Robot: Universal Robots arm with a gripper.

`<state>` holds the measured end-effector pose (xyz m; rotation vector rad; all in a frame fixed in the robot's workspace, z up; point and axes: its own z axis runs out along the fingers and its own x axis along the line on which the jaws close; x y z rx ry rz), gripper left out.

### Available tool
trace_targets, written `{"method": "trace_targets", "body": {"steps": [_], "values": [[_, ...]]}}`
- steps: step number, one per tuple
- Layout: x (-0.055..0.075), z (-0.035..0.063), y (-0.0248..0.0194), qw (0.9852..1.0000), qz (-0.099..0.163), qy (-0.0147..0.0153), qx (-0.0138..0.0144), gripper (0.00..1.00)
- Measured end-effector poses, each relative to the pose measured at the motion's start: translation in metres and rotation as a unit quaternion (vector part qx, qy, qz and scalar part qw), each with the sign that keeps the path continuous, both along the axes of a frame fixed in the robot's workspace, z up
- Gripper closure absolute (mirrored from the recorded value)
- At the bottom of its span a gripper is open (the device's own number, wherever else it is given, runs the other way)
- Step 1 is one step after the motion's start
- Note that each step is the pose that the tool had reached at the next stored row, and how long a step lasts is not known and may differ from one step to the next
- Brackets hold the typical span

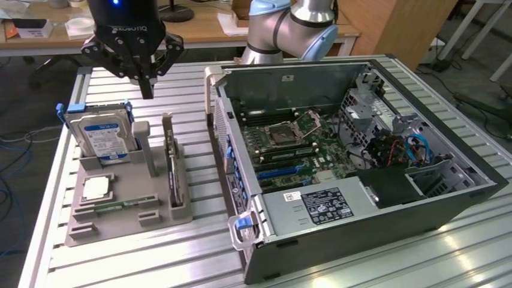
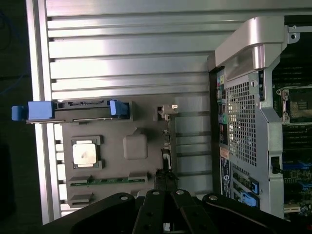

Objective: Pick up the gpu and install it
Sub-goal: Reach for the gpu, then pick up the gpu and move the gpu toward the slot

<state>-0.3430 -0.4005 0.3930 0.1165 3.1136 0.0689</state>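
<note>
The gpu [image 1: 170,163] stands on edge in a slot of the grey holder [image 1: 120,222], a thin dark card with a metal strip at its far end. In the wrist view the gpu [image 2: 166,146] shows edge-on as a narrow line. My gripper [image 1: 146,91] hangs above the table behind the holder's far end, higher than the gpu and apart from it. Its fingers are shut together with nothing between them. The fingertips [image 2: 165,187] sit over one end of the card's edge in the wrist view.
A silver hard drive [image 1: 100,137] with blue tabs stands in the holder beside the gpu. A square chip [image 1: 96,188] and a memory stick [image 1: 112,207] lie lower in the holder. The open computer case [image 1: 344,156] with its motherboard [image 1: 292,150] lies to the exterior view's right.
</note>
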Motion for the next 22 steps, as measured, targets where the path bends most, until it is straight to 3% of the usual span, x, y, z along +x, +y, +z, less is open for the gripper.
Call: {"method": "trace_targets", "body": {"steps": [15, 17, 18, 22], "values": [[-0.0004, 0.0, -0.0002, 1.0, 0.0, 0.0, 0.0, 0.89], [-0.0005, 0.0, -0.0003, 1.0, 0.0, 0.0, 0.0, 0.77], [-0.0005, 0.0, -0.0003, 1.0, 0.0, 0.0, 0.0, 0.77], [-0.0005, 0.0, -0.0005, 1.0, 0.0, 0.0, 0.0, 0.59]]}}
